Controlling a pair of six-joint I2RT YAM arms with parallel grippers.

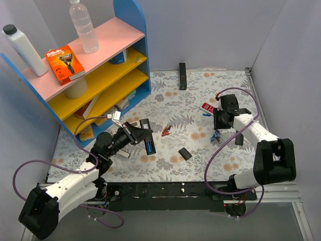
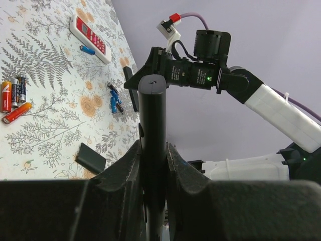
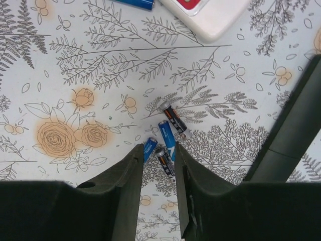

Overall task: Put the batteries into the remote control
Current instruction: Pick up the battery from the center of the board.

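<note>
My left gripper [image 1: 136,134] is shut on the black remote [image 1: 146,136], held above the table with blue showing in its open bay. In the left wrist view the remote [image 2: 152,125] stands upright between the closed fingers [image 2: 125,170]. My right gripper [image 3: 158,156] hangs open just over a cluster of small batteries: blue cells [image 3: 168,135] and dark cells [image 3: 173,118], one dark cell lying between the fingertips. From above, this cluster [image 1: 216,135] lies just below the right gripper [image 1: 219,124]. The same blue cells [image 2: 114,100] show in the left wrist view.
A small black cover [image 1: 185,153] lies mid-table. Red and orange cells [image 1: 165,130] sit near centre. The red-and-white remote [image 1: 208,107] and a loose blue cell [image 3: 135,4] lie beside the right gripper. Another black remote [image 1: 182,75] is at the back; a coloured shelf [image 1: 108,75] stands left.
</note>
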